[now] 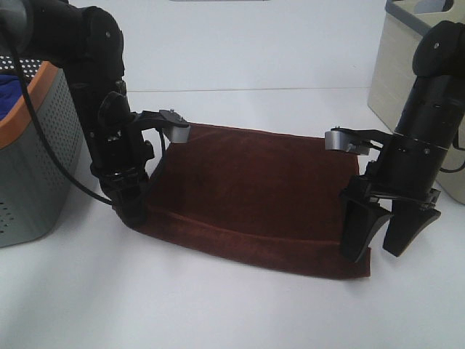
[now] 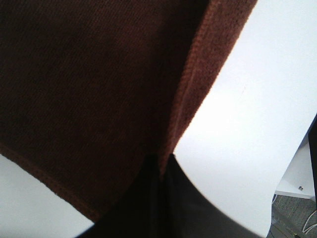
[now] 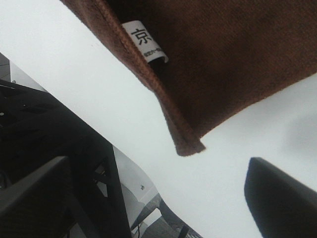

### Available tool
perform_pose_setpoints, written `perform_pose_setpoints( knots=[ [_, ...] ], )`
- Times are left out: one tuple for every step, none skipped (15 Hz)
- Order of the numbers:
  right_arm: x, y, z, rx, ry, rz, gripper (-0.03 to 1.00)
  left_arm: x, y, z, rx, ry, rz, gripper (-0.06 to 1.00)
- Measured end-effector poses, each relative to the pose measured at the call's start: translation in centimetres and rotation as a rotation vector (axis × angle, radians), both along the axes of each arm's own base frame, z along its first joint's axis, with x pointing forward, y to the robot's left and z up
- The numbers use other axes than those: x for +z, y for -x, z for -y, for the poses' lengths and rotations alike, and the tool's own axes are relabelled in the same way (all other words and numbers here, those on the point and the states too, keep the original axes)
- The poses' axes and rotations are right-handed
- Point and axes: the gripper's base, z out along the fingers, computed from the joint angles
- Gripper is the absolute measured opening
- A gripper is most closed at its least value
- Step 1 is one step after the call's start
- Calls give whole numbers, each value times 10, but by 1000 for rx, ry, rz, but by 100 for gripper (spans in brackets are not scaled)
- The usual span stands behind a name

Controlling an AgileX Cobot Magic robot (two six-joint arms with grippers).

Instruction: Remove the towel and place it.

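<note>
Nearest the camera, bare white table (image 1: 218,313) runs along the front of the scene. On it lies the towel (image 1: 254,196), dark reddish-brown, spread almost flat, with a long shallow fold running just behind its front edge.

At the towel's front right corner, the right gripper (image 1: 381,240) hangs with its two black fingers (image 1: 360,229) spread apart and pointing down. One finger stands over the corner of the cloth; the other is just off the edge, above the table. Nothing is between them. The right wrist view shows that same corner lying loose on the table, with a small white label (image 3: 143,42) sewn into the hem beside it.

At the front left corner, the left gripper (image 1: 131,211) is down at the table, its fingers pressed together on the towel's edge. In the left wrist view the hem (image 2: 190,94) runs straight into the closed fingertips (image 2: 148,198), so the cloth is pinched there.

Further back on the left stands a grey basket (image 1: 36,167) with an orange rim, holding a blue cloth (image 1: 11,91). It sits near the towel but does not touch it. At the far right corner stands a pale beige bin (image 1: 407,73), to the right of the towel's back part.
</note>
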Motion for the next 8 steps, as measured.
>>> perform_pose_setpoints(
  knots=[
    [0, 0, 0, -2, 1, -1, 83, 0, 0, 0, 0, 0, 0, 0],
    [0, 0, 0, -2, 1, -1, 83, 0, 0, 0, 0, 0, 0, 1],
    [0, 0, 0, -3, 1, -1, 83, 0, 0, 0, -7, 2, 1, 2],
    [0, 0, 0, -3, 1, -1, 83, 0, 0, 0, -13, 4, 2, 8],
    [0, 0, 0, -4, 1, -1, 83, 0, 0, 0, -32, 8, 5, 20],
    [0, 0, 0, -4, 1, -1, 83, 0, 1, 1, -46, 10, 7, 38],
    [0, 0, 0, -4, 1, -1, 83, 0, 2, 4, -58, 12, 8, 60],
    [0, 0, 0, -6, 2, -1, 83, 0, 4, 7, -70, 13, 8, 80]
  ],
)
